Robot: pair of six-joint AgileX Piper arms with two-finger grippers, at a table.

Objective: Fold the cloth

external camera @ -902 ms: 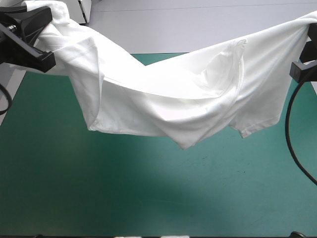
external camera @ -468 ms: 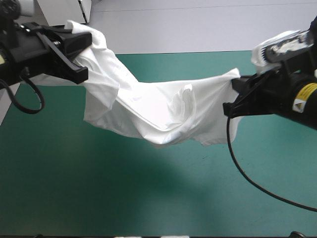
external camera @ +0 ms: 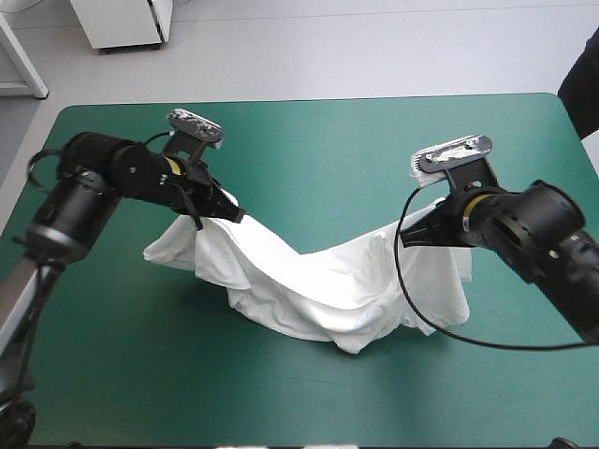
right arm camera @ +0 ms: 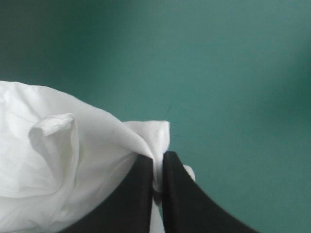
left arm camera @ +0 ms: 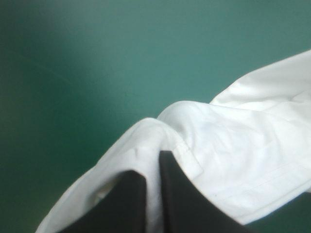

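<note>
we lay the t-shirt (external camera: 318, 285) on the table (external camera: 309, 140). left claw (external camera: 227, 212) and right claw (external camera: 409, 237) pinch it tight. next we should pull it flat.

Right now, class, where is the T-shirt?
In the high view the T-shirt droops onto the middle of the teal-green table, its left end held by the left claw and its right end by the right claw.

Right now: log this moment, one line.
left jaws: shut on T-shirt; right jaws: shut on T-shirt; middle: on teal-green cover; fold: not done
</note>
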